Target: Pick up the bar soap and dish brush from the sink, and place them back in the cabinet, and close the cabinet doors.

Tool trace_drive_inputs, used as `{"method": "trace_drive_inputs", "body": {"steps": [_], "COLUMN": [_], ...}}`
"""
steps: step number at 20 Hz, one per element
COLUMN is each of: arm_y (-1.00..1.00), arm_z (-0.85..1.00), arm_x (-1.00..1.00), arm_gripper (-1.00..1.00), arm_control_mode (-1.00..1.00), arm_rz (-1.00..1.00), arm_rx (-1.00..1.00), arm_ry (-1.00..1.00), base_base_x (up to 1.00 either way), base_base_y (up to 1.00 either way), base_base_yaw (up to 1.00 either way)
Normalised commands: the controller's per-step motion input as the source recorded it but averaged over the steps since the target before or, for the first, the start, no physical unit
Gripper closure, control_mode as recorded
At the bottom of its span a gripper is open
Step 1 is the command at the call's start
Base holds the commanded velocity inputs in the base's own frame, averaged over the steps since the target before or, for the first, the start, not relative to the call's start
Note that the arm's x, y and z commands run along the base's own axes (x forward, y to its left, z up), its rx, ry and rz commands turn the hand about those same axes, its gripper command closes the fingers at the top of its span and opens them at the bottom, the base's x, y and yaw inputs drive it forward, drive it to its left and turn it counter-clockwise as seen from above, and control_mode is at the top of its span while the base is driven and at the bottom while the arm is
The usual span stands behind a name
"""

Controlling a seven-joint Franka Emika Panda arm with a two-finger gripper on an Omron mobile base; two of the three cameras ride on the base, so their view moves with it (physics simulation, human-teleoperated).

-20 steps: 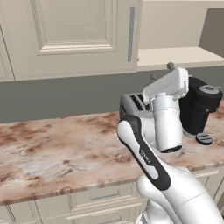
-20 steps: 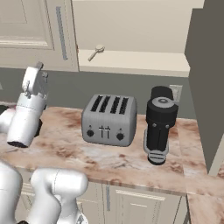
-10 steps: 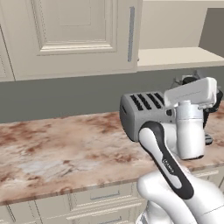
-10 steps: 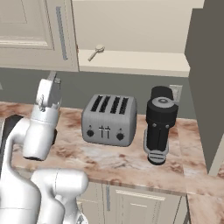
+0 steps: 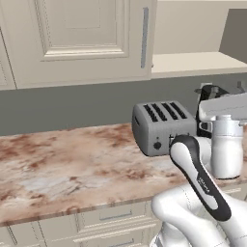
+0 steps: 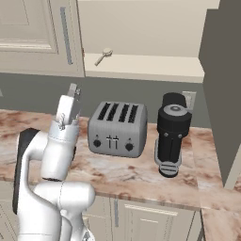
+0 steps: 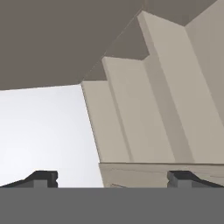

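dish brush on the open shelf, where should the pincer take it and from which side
Probably the thin handle. The dish brush lies flat on the cabinet shelf, with its round head toward the back and its handle angled toward the front edge. Come in from the open front, slightly above, and close across the handle; the back wall blocks any other approach.

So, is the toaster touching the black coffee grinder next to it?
Apart. In the right base view, a strip of marble counter shows plainly between the toaster and the coffee grinder.
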Motion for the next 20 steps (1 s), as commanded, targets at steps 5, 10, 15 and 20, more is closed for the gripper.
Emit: {"method": "trace_drive_inputs", "body": {"steps": [5,10,15,20], "arm_y": [-0.55,-0.51,-0.54,-0.5], "arm_z": [0.0,-0.05,-0.09,-0.2], "arm_x": [-0.37,-0.23,-0.19,-0.15], "arm_gripper": [-1.0,-1.0,-1.0,-1.0], "arm_control_mode": [-1.0,-1.0,-1.0,-1.0], "arm_rz": [0.0,0.0,0.0,0.0], "arm_rx": [0.0,0.0,0.0,0.0], "arm_ry": [0.0,0.0,-0.01,-0.04], "base_base_x": [0.0,0.0,0.0,0.0], "base_base_y": [0.0,0.0,0.0,0.0], "base_base_yaw": [0.0,0.0,0.0,0.0]}}
